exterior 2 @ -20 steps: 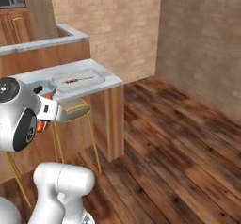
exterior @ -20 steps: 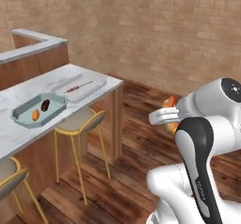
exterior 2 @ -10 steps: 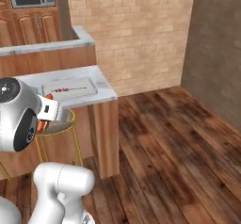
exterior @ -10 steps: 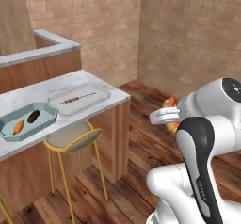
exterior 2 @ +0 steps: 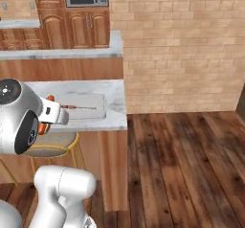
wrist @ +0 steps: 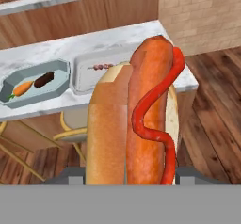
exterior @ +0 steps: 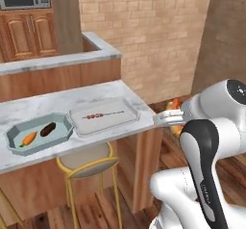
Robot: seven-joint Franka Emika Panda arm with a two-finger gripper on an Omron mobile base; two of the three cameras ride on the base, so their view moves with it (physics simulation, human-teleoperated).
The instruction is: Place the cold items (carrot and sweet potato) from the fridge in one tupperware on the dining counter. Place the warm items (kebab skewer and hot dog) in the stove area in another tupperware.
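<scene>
I've got the hot dog (wrist: 136, 119) clamped in the gripper (wrist: 127, 183), filling the centre of the hand view and poking out orange at right-centre of the left base view. Beyond it on the dining counter (exterior: 57, 105), the white tupperware (exterior: 103, 116) with the kebab skewer (exterior: 101, 115) sits mid-frame, the blue tupperware (exterior: 38, 133) with carrot (exterior: 29, 138) and sweet potato (exterior: 48, 129) to its left. I'd close in, bring the bun over the white one beside the skewer, lower before opening, and stay clear of the blue one.

Tan-bunned hot dog (wrist: 141, 119) with red squiggle, orange carrot (exterior: 29, 138), white-grey marbled dining counter (exterior: 57, 103), pale blue tupperware (exterior: 17, 132)
</scene>
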